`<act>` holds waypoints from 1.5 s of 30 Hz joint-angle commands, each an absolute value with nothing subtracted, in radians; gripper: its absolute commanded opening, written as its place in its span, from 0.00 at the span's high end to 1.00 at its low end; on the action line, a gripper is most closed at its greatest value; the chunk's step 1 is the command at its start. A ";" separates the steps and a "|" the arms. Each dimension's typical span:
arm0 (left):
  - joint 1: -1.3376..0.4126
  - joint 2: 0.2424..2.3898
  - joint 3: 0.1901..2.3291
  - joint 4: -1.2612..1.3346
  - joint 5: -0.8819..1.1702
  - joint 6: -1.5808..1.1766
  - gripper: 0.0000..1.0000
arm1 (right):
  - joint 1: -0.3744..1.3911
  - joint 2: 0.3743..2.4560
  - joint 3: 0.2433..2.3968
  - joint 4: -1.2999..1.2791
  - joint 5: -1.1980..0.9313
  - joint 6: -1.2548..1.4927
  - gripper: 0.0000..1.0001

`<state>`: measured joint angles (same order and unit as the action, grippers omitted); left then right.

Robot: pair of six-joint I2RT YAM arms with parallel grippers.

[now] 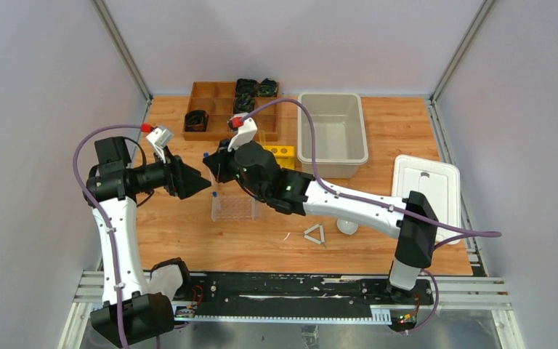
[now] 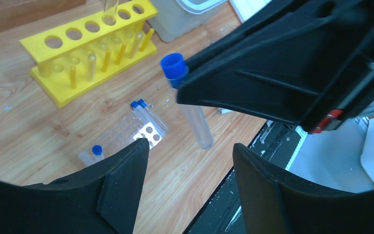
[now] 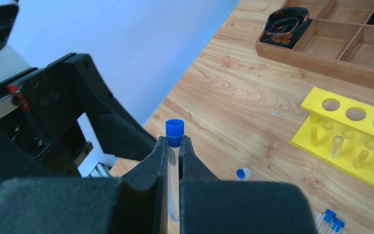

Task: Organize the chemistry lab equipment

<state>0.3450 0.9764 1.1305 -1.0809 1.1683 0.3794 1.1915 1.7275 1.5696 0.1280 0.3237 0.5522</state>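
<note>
My right gripper (image 3: 174, 144) is shut on a clear blue-capped tube (image 3: 175, 130), just below its cap, and holds it in the air above the table. In the left wrist view that tube (image 2: 196, 119) hangs tilted, just beyond my open, empty left gripper (image 2: 190, 152). From above, the left gripper (image 1: 200, 182) points at the right gripper (image 1: 213, 166), close to it. A clear rack (image 1: 234, 209) below holds more blue-capped tubes (image 2: 137, 104). A white triangle (image 1: 314, 234) and a white round dish (image 1: 347, 227) lie on the table near the front.
A yellow tube rack (image 1: 282, 154) stands behind the right gripper, with a glass tube (image 2: 109, 9) in it. A grey bin (image 1: 332, 134) and a wooden divided tray (image 1: 218, 109) are at the back. A white lid (image 1: 426, 185) lies at the right.
</note>
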 commanded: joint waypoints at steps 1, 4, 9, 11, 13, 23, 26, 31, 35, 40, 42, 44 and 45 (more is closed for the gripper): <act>0.350 0.974 1.119 -1.083 1.235 0.369 0.34 | 1.203 1.751 1.608 0.242 0.388 0.556 1.00; 0.351 0.988 1.111 -1.083 1.246 0.366 0.41 | 1.210 1.764 1.615 0.259 0.395 0.557 1.00; 0.351 1.007 1.102 -1.085 1.240 0.373 0.47 | 1.217 1.773 1.617 0.290 0.390 0.572 1.00; 0.351 1.016 1.105 -1.085 1.241 0.371 0.50 | 1.220 1.779 1.617 0.296 0.381 0.578 1.00; 0.350 1.023 1.108 -1.084 1.245 0.373 0.53 | 1.221 1.784 1.621 0.299 0.372 0.586 1.00; 0.351 1.029 1.107 -1.085 1.243 0.392 0.77 | 1.221 1.804 1.634 0.287 0.324 0.616 0.96; 0.351 1.021 1.106 -1.083 1.224 0.412 0.87 | 1.202 1.807 1.674 0.179 0.299 0.649 0.67; 0.350 0.983 1.098 -1.083 1.159 0.503 0.98 | 1.117 1.837 1.824 -0.146 0.135 0.690 0.42; 0.350 0.971 1.097 -1.083 1.122 0.567 1.00 | 1.067 1.891 1.962 -0.306 -0.041 0.639 0.43; 0.347 0.962 1.096 -1.082 1.099 0.593 1.00 | 1.042 1.924 2.038 -0.374 -0.182 0.592 0.44; 0.340 0.959 1.094 -1.083 1.089 0.595 1.00 | 1.042 1.922 2.041 -0.374 -0.202 0.580 0.44; 0.332 0.961 1.090 -1.083 1.078 0.598 1.00 | 1.042 1.923 2.050 -0.376 -0.212 0.573 0.44; 0.328 0.961 1.090 -1.083 1.072 0.598 1.00 | 1.042 1.926 2.054 -0.374 -0.217 0.572 0.44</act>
<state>0.3408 0.9722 1.0916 -1.0992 1.0870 0.5667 1.0378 1.9160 2.0090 -0.3046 -0.1139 0.6144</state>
